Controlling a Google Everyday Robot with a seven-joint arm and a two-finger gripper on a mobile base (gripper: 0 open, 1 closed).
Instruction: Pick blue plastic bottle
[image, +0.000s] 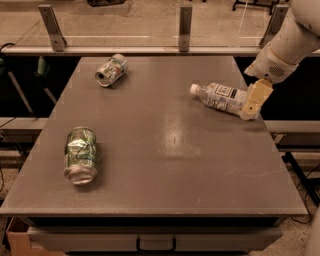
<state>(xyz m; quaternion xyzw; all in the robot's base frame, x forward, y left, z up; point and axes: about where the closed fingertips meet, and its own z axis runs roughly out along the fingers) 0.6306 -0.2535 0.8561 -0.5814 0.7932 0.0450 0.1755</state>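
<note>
The blue plastic bottle (219, 96) lies on its side on the grey table (165, 165), at the right side towards the back. It is clear with a white cap pointing left and a pale label with a dark square mark. My gripper (251, 106), cream-coloured on a white arm, hangs at the bottle's base end on the right and overlaps it in view. The base of the bottle is partly hidden behind the gripper.
A crushed green-and-silver can (80, 154) lies at the front left of the table. Another crushed can (111, 70) lies at the back left. A rail with metal posts (185, 26) runs behind the table's far edge. The table's right edge is just past the gripper.
</note>
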